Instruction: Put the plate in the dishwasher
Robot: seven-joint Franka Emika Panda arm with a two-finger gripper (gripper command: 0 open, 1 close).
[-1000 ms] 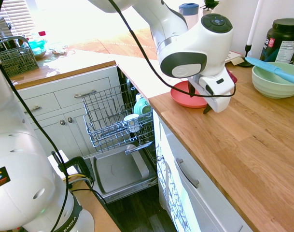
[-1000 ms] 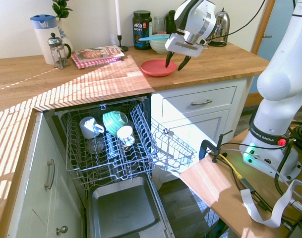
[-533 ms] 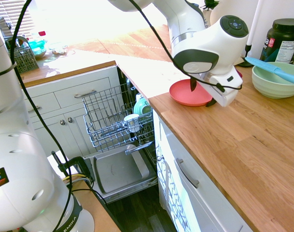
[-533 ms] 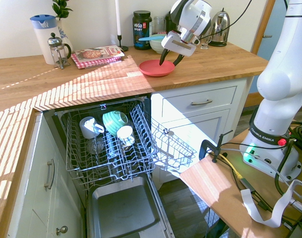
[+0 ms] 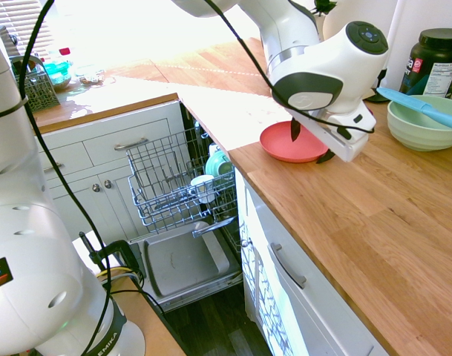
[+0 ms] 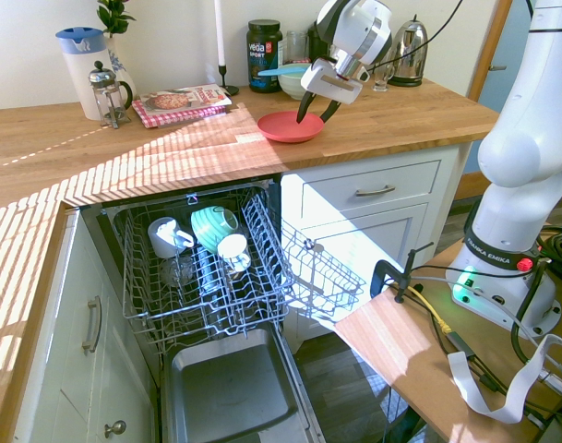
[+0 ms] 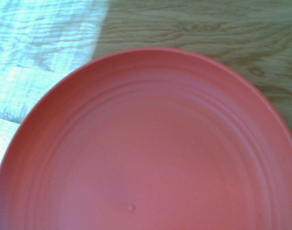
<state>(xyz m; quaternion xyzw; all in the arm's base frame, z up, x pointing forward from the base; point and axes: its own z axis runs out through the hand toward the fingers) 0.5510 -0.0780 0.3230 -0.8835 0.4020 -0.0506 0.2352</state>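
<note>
I see the dishwasher standing open below the wooden surface, its rack pulled out. The plate lies flat on the surface near its edge. My end effector hovers just over the plate, fingers spread apart, holding nothing.

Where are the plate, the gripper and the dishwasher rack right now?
plate (image 5: 281, 142): first exterior view, bare left rim.
gripper (image 6: 314, 108): second exterior view, between the open fingertips.
dishwasher rack (image 6: 202, 300): second exterior view, front wire edge.

A coral plate lies flat on a wooden counter, with a white gripper spread open just above it.
</note>
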